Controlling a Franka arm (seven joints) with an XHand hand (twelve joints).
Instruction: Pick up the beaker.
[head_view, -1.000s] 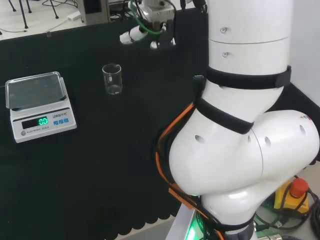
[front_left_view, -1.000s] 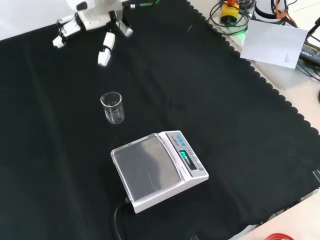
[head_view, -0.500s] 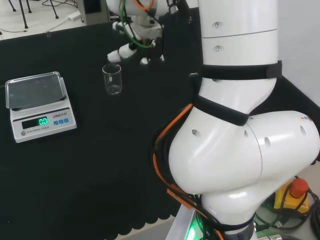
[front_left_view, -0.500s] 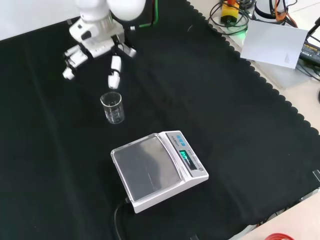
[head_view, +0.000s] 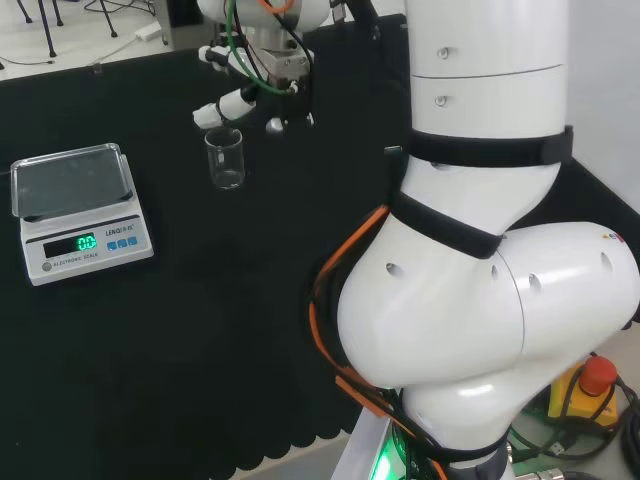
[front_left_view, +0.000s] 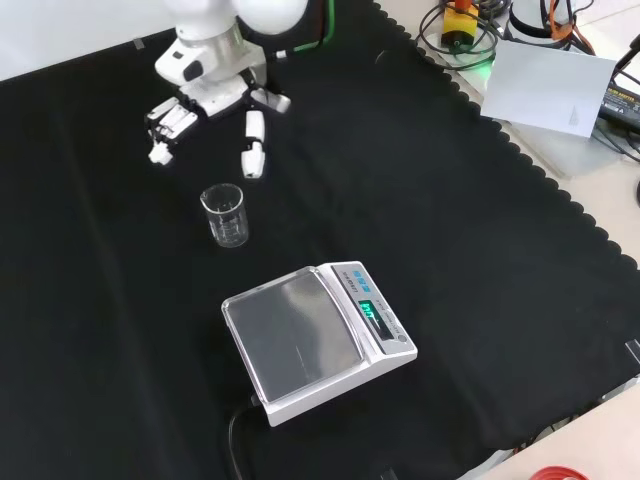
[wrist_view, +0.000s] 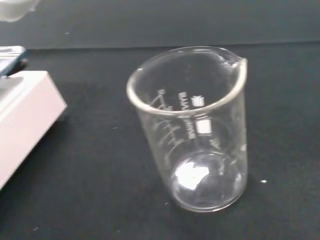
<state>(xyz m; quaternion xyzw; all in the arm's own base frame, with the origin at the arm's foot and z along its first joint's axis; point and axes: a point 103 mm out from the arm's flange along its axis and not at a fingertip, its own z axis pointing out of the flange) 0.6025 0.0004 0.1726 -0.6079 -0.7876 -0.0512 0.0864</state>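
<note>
The hand (front_left_view: 205, 85) hangs above the surface (front_left_view: 400, 180) with its fingers (front_left_view: 253, 145) spread and nearly straight, holding nothing. In the front view, the clear glass beaker (front_left_view: 226, 215) stands upright and empty just nearer than the fingertips, apart from them. A white scale (front_left_view: 315, 340) sits nearer still, to the right.

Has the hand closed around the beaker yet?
No, the hand hangs open short of the beaker, which stands alone on the cloth.
</note>
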